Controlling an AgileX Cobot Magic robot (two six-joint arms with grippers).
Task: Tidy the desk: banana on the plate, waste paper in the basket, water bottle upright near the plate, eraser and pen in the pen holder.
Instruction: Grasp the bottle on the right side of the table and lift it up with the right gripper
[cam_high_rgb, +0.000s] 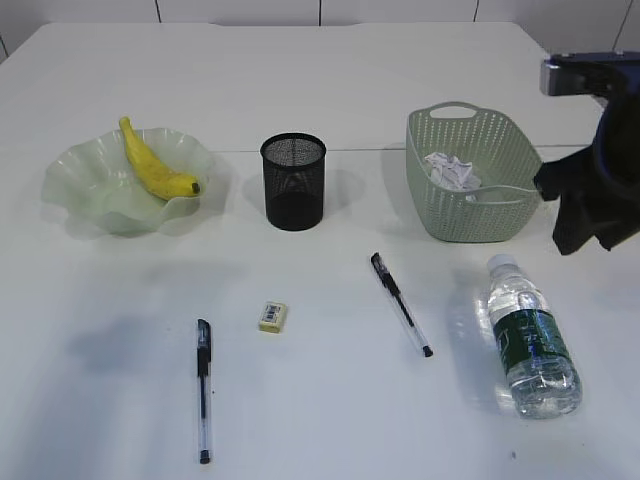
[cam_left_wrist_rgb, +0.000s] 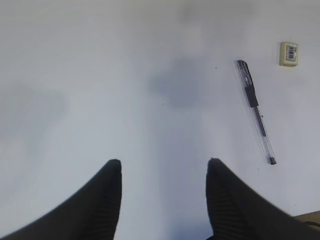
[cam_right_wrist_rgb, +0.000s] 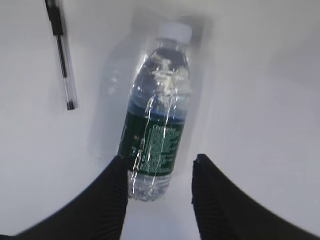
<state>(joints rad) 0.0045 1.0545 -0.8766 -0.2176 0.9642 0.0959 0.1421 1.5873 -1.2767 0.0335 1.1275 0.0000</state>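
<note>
Lying flat just ahead of the parted, empty right gripper (cam_right_wrist_rgb: 157, 167): small clear plastic water bottle (cam_right_wrist_rgb: 156, 122), long axis roughly along approach, white cap farthest; left gripper (cam_left_wrist_rgb: 164, 172) likewise parted.

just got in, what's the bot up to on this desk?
Mid desk tidy. Banana is on the plate and the paper is in the basket. Bottle lies on its side below the open right end effector, not gripped. Two pens and the eraser lie loose; left end effector holds nothing.
</note>
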